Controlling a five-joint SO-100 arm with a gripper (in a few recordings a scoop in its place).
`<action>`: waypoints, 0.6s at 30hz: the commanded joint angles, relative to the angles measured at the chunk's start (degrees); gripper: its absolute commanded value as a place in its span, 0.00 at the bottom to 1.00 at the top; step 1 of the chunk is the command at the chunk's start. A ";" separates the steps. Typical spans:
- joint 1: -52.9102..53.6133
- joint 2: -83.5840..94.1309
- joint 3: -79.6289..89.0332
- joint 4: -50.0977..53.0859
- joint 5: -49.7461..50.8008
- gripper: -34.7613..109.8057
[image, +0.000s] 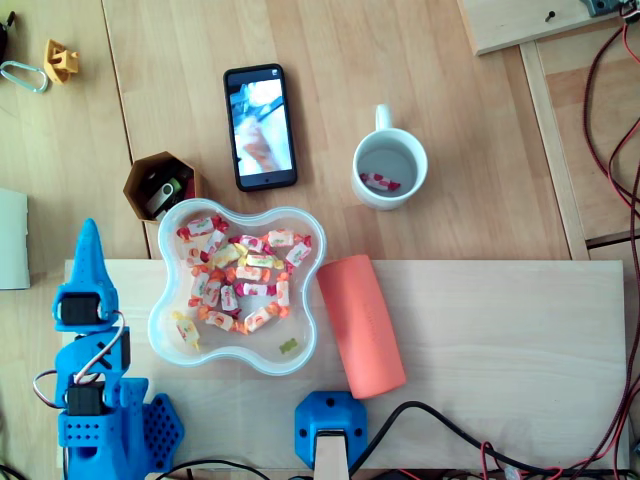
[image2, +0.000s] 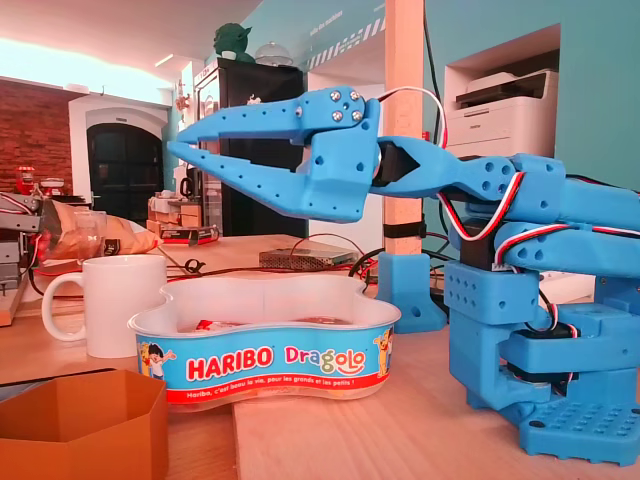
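Blue arm sits at the lower left of the overhead view, gripper (image: 90, 232) pointing up the picture. In the fixed view the gripper (image2: 178, 150) is raised well above rim height and roughly level. Its two fingertips look pressed together with a wedge-shaped gap behind them, and nothing is pinched between them.

Nearest thing is the candy tub (image: 300, 216), a clear wavy-walled tub that sits partly on the pale board (image: 500, 340). It lies just right of the gripper in the overhead view, apart from it and not touching. The tub (image2: 265, 345) carries a HARIBO Dragolo label band. The wrapped candies (image: 240, 280) inside are red, orange and yellow, loosely piled.

- An orange cylinder (image: 360, 325) lies on the board against the tub's right side, tilted diagonally.
- A white mug (image: 390, 168) stands up and to the right of the tub, handle pointing away, with a red-and-white candy in its bottom. In the fixed view the mug (image2: 115, 300) stands behind the tub's left end.
- A brown hexagonal box (image: 160, 185) is just beside the tub's upper-left lobe, with small items inside.
- A phone (image: 260, 127) lies flat on the table (image: 400, 60) above the tub, screen lit.
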 joint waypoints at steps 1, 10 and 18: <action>3.52 2.64 2.11 -0.70 0.44 0.22; 5.45 2.37 1.58 -0.70 1.41 0.22; 4.57 -5.89 -10.46 5.71 1.49 0.22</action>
